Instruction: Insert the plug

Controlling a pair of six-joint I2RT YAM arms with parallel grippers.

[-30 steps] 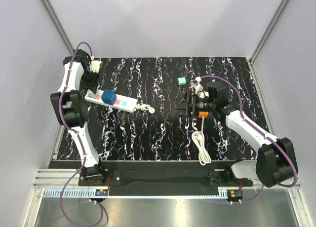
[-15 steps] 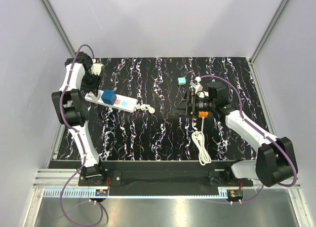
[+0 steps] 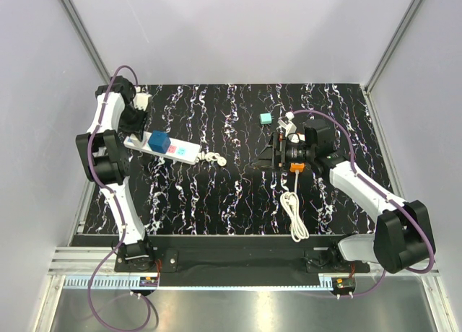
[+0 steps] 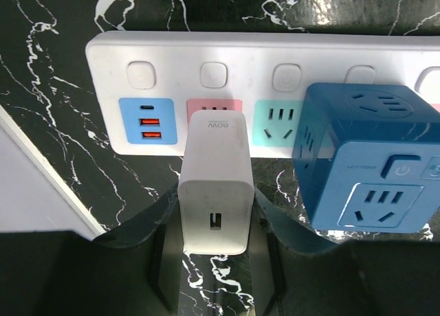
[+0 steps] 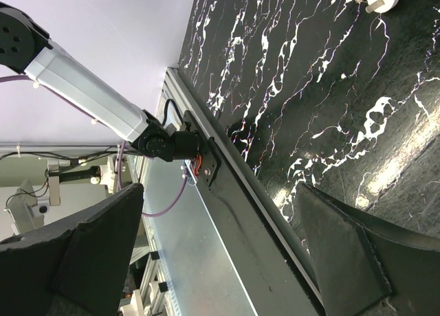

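The plug (image 4: 213, 185), a small white block, sits between the dark fingers of my left gripper (image 4: 214, 216), which is shut on its two sides. Its far end meets the pink socket of the white strip (image 4: 323, 44); I cannot tell whether the prongs are in. From above, the left gripper (image 3: 134, 123) hangs over the left end of that strip (image 3: 184, 153), and the plug is hidden under it. My right gripper (image 3: 273, 153) is at mid-right. In the right wrist view it (image 5: 220, 189) stands open and holds nothing.
A blue cube adapter (image 4: 364, 165) sits plugged into the strip just right of the plug. An orange power strip (image 3: 297, 167) with a coiled white cord (image 3: 292, 213) lies under the right arm. A tiny teal cube (image 3: 266, 119) and a white three-pin plug (image 3: 214, 159) rest on the black marble mat.
The left arm shifted slightly right over the strip's end between the two earlier frames, then kept moving slowly. The right arm has not moved.
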